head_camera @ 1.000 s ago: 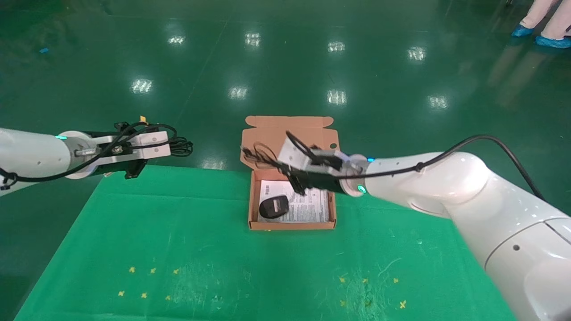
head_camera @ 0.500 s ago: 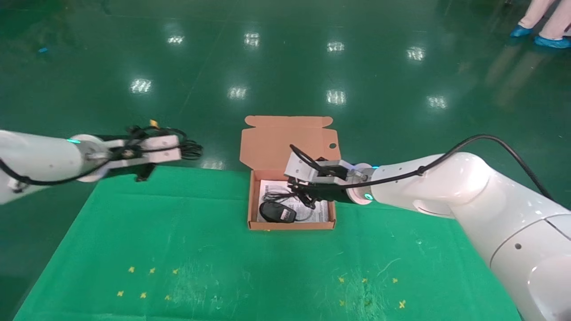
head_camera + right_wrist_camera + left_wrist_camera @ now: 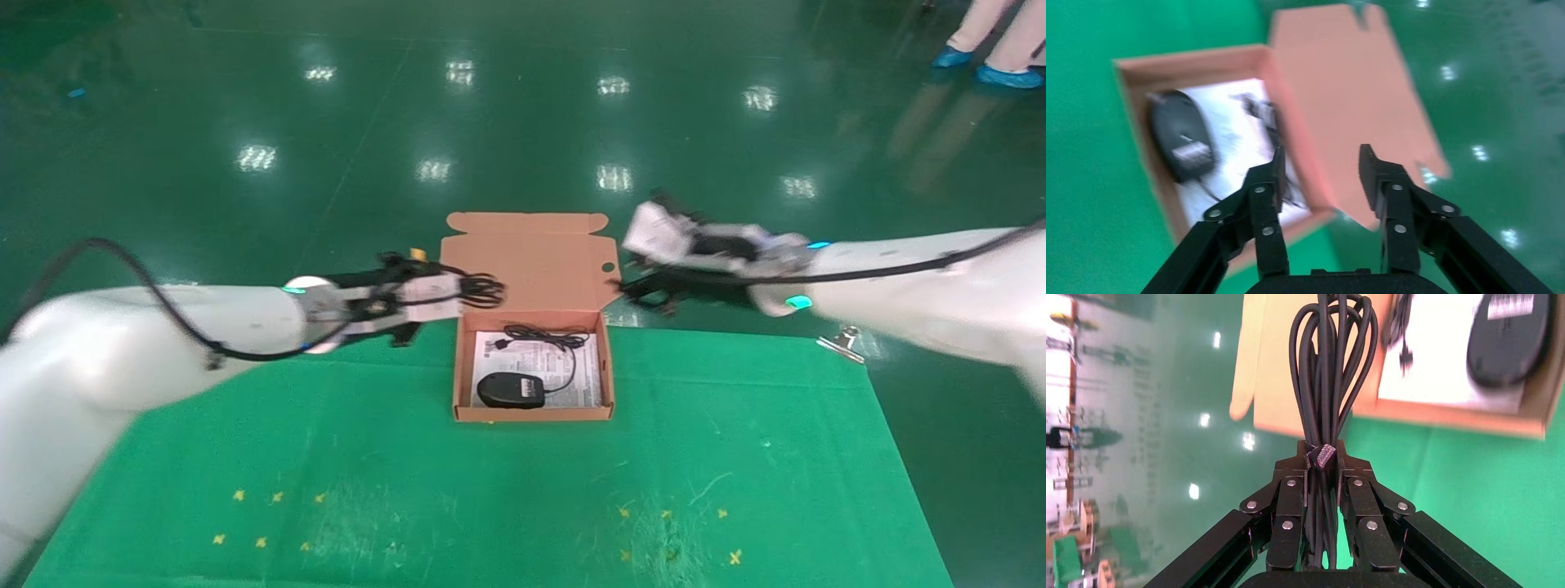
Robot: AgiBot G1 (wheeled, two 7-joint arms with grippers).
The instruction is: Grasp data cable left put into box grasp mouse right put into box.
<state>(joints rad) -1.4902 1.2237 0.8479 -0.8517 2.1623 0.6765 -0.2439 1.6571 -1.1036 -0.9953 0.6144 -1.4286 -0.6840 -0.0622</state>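
Observation:
The orange-brown box (image 3: 531, 415) stands open on the green cloth, its lid (image 3: 527, 261) raised at the back. The black mouse (image 3: 510, 390) lies inside on the white sheet, its thin cord (image 3: 549, 337) coiled behind it. The mouse (image 3: 1180, 135) and box (image 3: 1131, 73) also show in the right wrist view. My left gripper (image 3: 470, 291) is shut on the data cable (image 3: 1330, 361), a bundle of black loops, just left of the box's back corner. My right gripper (image 3: 641, 290) is open and empty, just right of the lid.
A metal binder clip (image 3: 842, 341) sits at the cloth's far right corner. Small yellow marks (image 3: 270, 514) dot the near cloth. A person's feet (image 3: 989, 61) show on the shiny green floor at far right.
My right gripper let go of the mouse's cord into the box and pulled up and right past the lid. My left gripper carried the data cable rightward to the box's edge.

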